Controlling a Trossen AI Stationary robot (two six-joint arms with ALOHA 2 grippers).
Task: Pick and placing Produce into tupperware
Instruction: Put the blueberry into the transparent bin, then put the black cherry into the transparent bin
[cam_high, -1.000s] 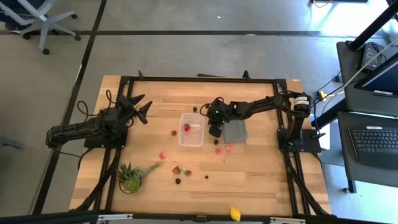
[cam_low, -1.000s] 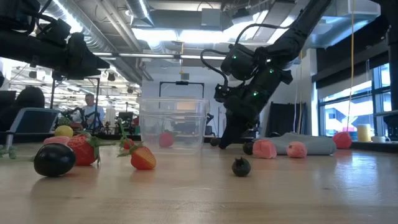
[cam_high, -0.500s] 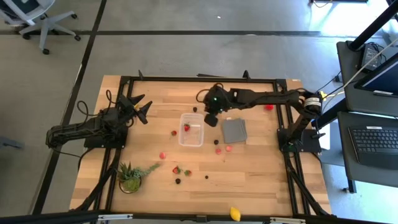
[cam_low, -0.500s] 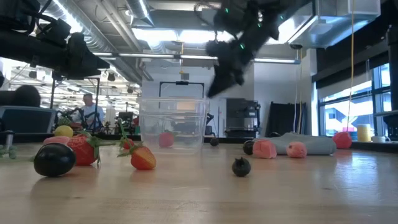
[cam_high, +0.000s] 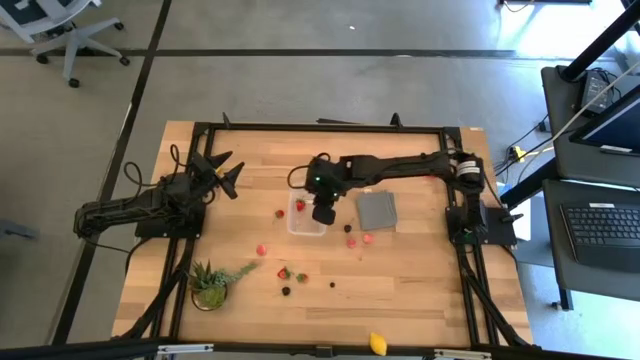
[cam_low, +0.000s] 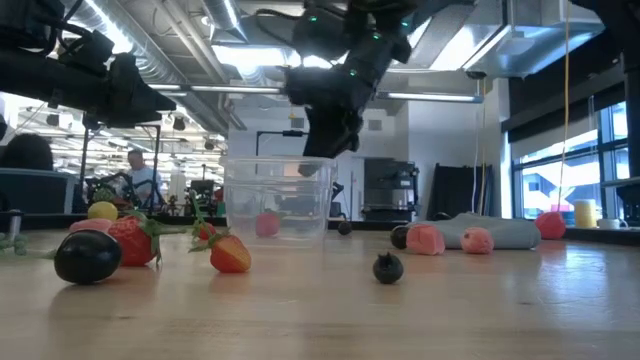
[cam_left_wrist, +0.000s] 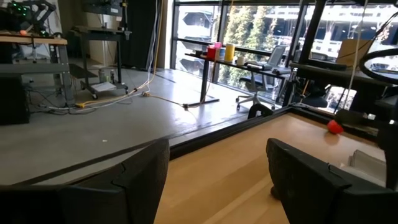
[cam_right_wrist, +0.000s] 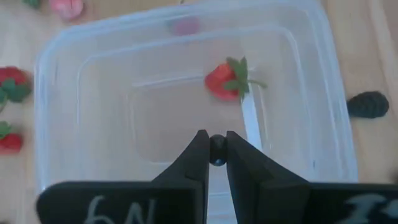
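Observation:
The clear tupperware (cam_right_wrist: 74, 124) stands mid-table with one red strawberry (cam_right_wrist: 227, 78) on its floor; in the high view its rim (cam_high: 294, 222) shows beside my right arm. My right gripper (cam_right_wrist: 216, 155) hangs over the tub, shut on a small dark berry (cam_right_wrist: 217, 144); the low view has the gripper (cam_low: 312, 160) just above the tub's rim (cam_low: 278, 162). More produce lies on the wood around the tub, such as a strawberry (cam_high: 262, 249) and a dark berry (cam_high: 348, 229). My left gripper (cam_high: 225, 170) waits open at the table's far left, nothing between its fingers (cam_left_wrist: 140, 180). My right gripper pinches the small dark berry (cam_right_wrist: 217, 144) between its two fingertips. The fingers slant down from the table's right side. The berry is lifted clear, over the inside of the tub near one wall.
A flat grey square piece (cam_high: 377, 209) lies right of the tub, with pink pieces (cam_high: 367, 238) near it. A green potted plant (cam_high: 210, 283) stands near the front left, a lemon (cam_high: 378, 343) at the front edge. Strawberries and dark berries (cam_low: 88, 255) lie near the low camera.
My right gripper has risen from the table beside the grey piece and swung toward the table's left, ending above the tub. It has stayed shut throughout.

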